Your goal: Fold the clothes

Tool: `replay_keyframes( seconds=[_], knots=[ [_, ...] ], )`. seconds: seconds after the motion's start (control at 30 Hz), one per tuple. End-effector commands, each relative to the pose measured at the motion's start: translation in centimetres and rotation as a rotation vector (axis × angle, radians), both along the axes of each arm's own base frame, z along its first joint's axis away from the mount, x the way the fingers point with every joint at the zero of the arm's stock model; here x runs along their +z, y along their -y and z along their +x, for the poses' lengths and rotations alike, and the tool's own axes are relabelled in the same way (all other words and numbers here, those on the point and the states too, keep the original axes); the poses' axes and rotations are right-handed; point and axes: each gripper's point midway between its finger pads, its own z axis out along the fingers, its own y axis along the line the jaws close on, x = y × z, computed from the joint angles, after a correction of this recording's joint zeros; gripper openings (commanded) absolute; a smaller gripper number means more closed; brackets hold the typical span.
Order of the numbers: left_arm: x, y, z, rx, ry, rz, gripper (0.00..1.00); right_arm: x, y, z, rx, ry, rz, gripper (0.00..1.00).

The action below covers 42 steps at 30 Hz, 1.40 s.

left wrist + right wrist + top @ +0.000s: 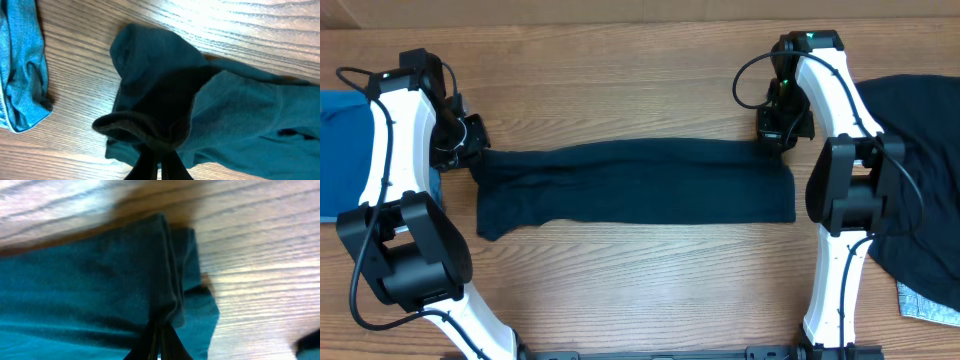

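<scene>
A dark folded garment (635, 185) lies as a long band across the middle of the wooden table (620, 70), pulled out flat between the two arms. The left gripper (473, 150) sits at the garment's far left corner. In the left wrist view its fingers are pinched together on a bunched, curled lip of the cloth (160, 152). The right gripper (776, 140) is at the garment's far right corner. In the right wrist view its fingers are likewise clamped on the layered edge (160, 330), where two plies of fabric stack. A blue cloth (340, 160) lies on the table well to the left of the garment. A black clothing heap (920, 150) lies to the garment's right behind the right arm, with a light patterned fabric (928, 303) at the heap's near edge.
</scene>
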Motion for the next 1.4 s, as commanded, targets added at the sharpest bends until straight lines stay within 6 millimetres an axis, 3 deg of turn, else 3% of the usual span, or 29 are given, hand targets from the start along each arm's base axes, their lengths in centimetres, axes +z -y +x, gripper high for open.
replay_keyframes(
  seconds=[0.0, 0.2, 0.53, 0.73, 0.8, 1.03, 1.23, 1.37],
  knots=[
    [-0.2, -0.3, -0.5, -0.015, -0.025, 0.033, 0.04, 1.8, 2.4, 0.6, -0.037, 0.048, -0.039, 0.04],
    [-0.3, -1.2, -1.0, -0.013, -0.052, 0.085, 0.05, 1.8, 5.3, 0.2, -0.111, 0.040, -0.037, 0.04],
    [-0.3, -1.1, -1.7, -0.015, -0.079, 0.080, 0.08, 1.8, 5.2, 0.2, -0.113, 0.037, -0.032, 0.04],
    [-0.4, -1.1, -1.7, -0.015, -0.077, 0.080, 0.25, 1.9, 5.2, -0.3, -0.112, 0.016, -0.032, 0.05],
    [-0.4, -1.1, -1.7, -0.015, -0.078, 0.080, 0.28, 2.0, 5.2, -0.4, -0.112, 0.012, -0.032, 0.12],
    [-0.4, -1.1, -1.6, -0.015, -0.074, 0.081, 0.29, 2.0, 5.2, -0.6, -0.112, 0.005, -0.032, 0.13],
    [-0.4, -1.1, -1.6, -0.015, -0.073, 0.081, 0.29, 1.7, 5.7, -1.2, -0.102, -0.023, -0.064, 0.27],
    [-0.4, -0.6, -1.0, -0.016, -0.048, 0.049, 0.26, 1.3, 5.6, -0.6, -0.104, 0.004, -0.056, 0.27]
  ],
)
